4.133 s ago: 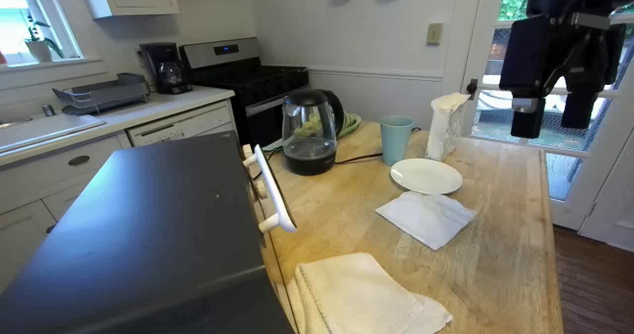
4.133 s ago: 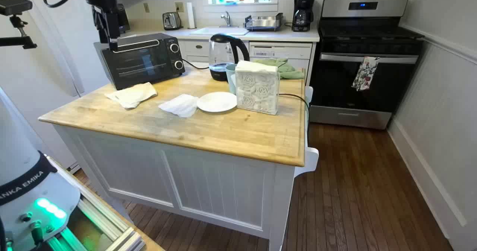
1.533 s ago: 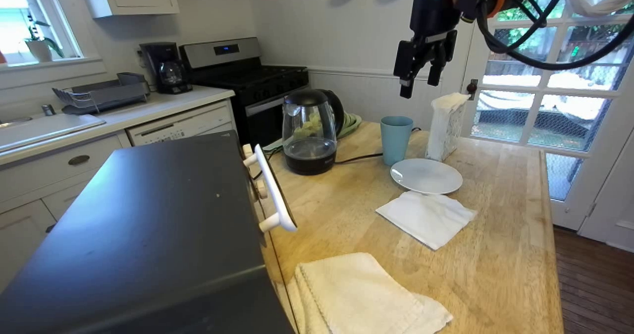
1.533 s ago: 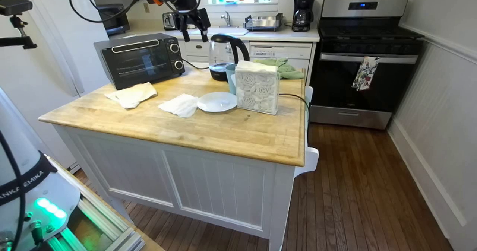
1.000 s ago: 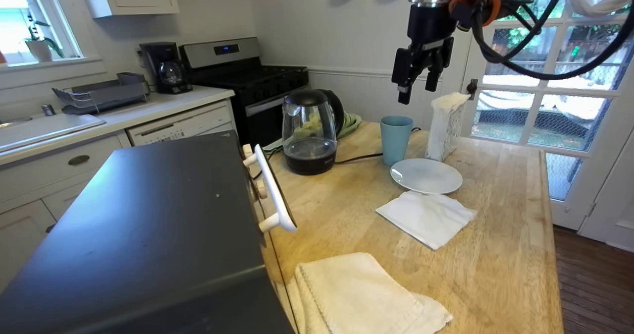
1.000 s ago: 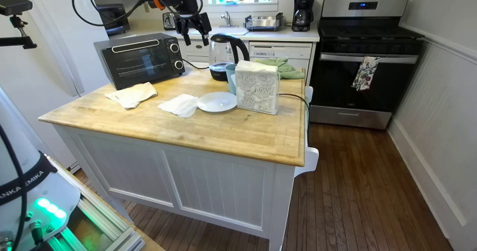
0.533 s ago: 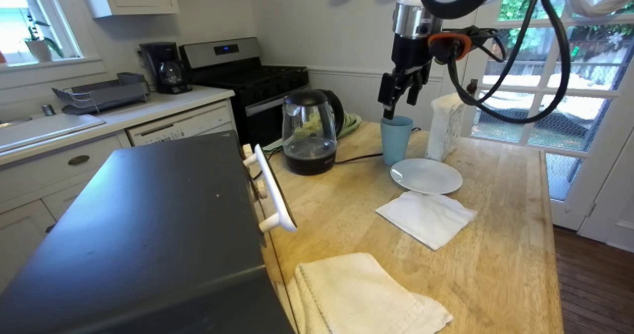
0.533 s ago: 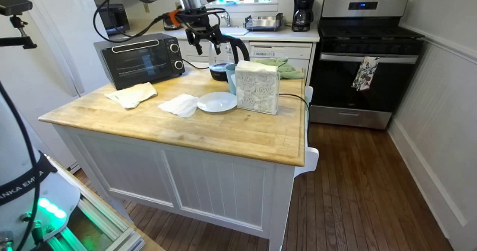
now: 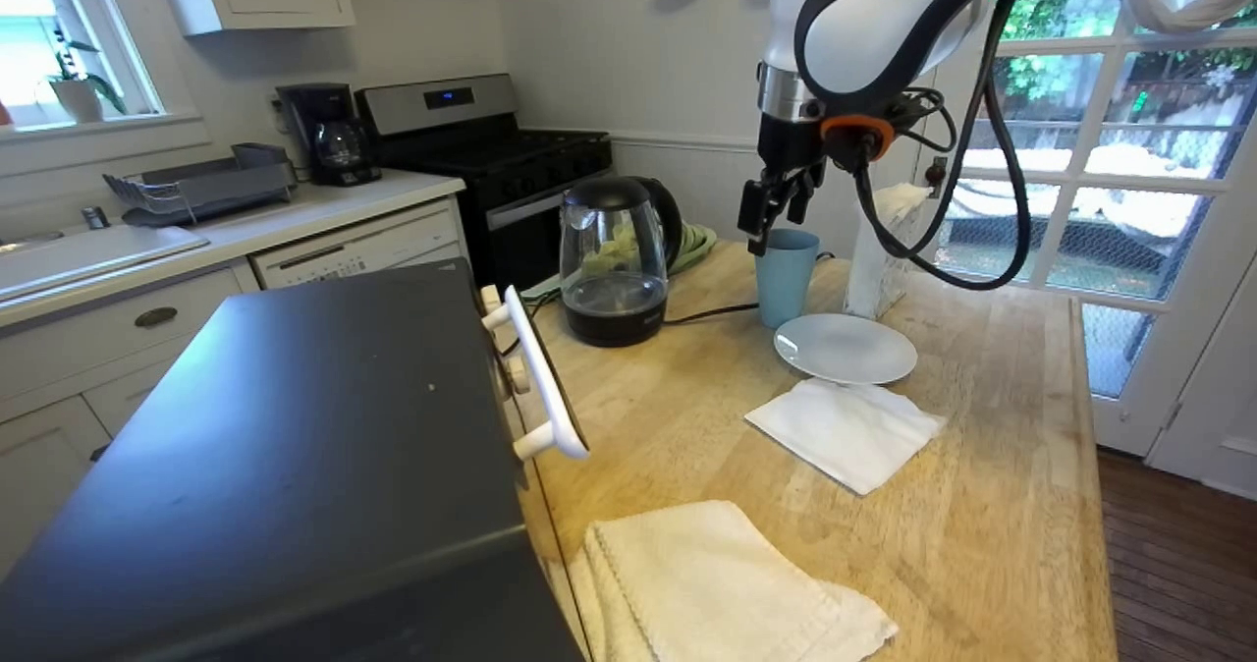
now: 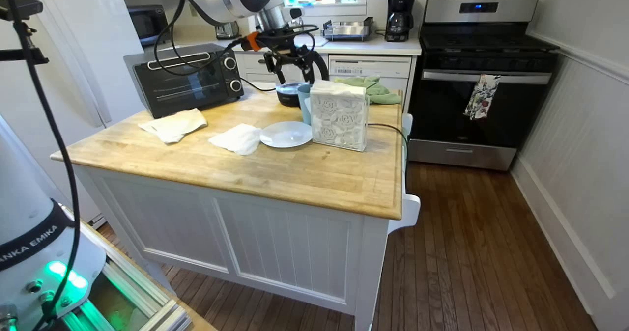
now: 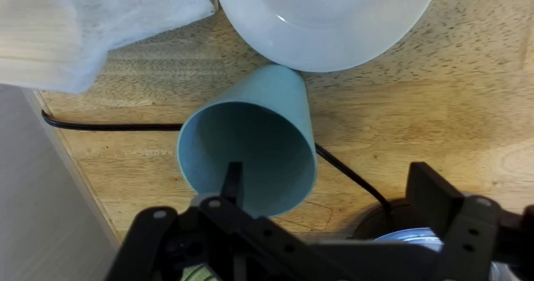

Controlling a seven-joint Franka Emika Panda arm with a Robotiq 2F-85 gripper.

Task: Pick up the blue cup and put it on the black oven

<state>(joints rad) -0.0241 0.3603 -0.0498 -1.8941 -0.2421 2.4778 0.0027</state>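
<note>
One relation decides: tall pale-blue tumbler [image 11: 254,143] stands upright on wooden counter [image 9: 1002,466], below black end effector [image 11: 327,173] and, in wrist view, left of its centre. Jaws wide apart, empty; one fingertip overlaps mouth, other hangs toward black-based glass kettle [image 9: 614,267]. We'd shift off kettle, then descend; way out to flat-topped black oven [image 9: 314,426] likely runs between kettle and round white plate [image 9: 846,349].

Coffee maker [image 10: 399,18]: far, left of range [image 10: 484,65].
Dish rack [image 10: 347,30]: left of coffee maker.
Plate [image 10: 286,134]: just beside napkin [image 10: 238,139].
</note>
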